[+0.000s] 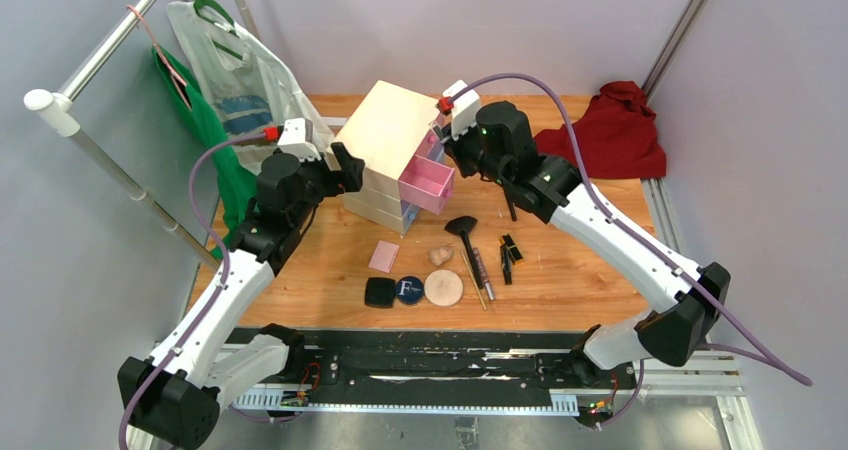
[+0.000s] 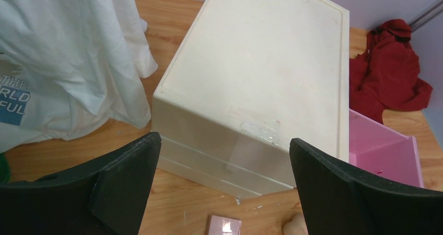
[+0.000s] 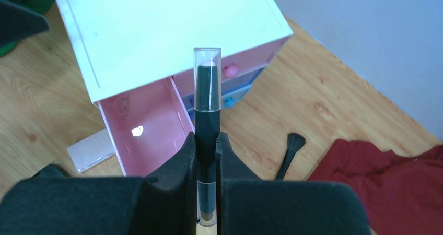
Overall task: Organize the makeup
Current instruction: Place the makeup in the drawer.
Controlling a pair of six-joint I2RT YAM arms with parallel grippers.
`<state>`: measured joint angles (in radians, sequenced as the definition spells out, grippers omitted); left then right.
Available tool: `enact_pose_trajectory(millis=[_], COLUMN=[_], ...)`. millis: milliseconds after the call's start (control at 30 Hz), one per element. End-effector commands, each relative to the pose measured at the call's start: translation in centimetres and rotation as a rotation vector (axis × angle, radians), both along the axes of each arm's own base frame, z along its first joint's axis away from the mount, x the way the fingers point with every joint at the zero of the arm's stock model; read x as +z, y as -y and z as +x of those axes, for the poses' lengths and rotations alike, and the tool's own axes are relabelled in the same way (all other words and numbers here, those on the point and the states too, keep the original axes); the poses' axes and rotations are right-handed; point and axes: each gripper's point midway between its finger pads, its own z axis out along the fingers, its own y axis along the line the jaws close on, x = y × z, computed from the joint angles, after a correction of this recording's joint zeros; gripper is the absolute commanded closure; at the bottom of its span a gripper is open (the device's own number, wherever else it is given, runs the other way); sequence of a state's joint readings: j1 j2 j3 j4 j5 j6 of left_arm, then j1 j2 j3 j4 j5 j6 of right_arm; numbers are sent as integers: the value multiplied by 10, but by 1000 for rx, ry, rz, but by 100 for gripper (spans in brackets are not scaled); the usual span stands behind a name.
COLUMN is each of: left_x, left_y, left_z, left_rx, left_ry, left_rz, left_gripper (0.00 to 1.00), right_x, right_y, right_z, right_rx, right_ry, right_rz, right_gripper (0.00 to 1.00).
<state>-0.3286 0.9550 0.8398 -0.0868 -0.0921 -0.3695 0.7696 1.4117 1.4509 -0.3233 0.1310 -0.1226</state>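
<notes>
— Where's the pencil (image 3: pixel 207 89)?
— I've got it pinched in the right gripper (image 3: pixel 207 141), close by the open pink drawer (image 3: pixel 151 141).
— And the left gripper (image 2: pixel 224 141)?
— Spread wide, holding nothing, facing the chest (image 2: pixel 261 62).

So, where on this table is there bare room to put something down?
Bare table lies between the black-gold lipstick and the right arm. A smaller patch lies left of the pink square and the black square compact. The open pink drawer looks empty. Crowded: the front middle, from that compact to the lipstick.
</notes>
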Motion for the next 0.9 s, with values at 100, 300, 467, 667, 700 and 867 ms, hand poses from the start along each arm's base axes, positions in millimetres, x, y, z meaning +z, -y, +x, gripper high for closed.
enact_pose_trajectory(millis=[100, 300, 467, 667, 700, 867], left_x=[20, 19, 17, 13, 12, 8], left_y=[2, 1, 2, 1, 1, 2], left_z=[1, -1, 0, -1, -1, -1], left_rx=[-15, -13, -17, -12, -12, -13], left_ry=[57, 58, 56, 51, 49, 42], left_rz=[-2, -5, -7, -7, -7, -8], left_gripper=[2, 2, 2, 2, 2, 2], right_x=[19, 14, 10, -6, -11, -21], right_y=[-9, -18, -30, -43, -45, -53], right_z=[4, 4, 3, 5, 5, 8], right_rx=[88, 123, 162, 193, 198, 212], right_ry=[1, -12, -2, 5, 2, 6], right_rz=[-44, -35, 9, 64, 72, 106], right_gripper=[99, 99, 99, 100, 99, 99])
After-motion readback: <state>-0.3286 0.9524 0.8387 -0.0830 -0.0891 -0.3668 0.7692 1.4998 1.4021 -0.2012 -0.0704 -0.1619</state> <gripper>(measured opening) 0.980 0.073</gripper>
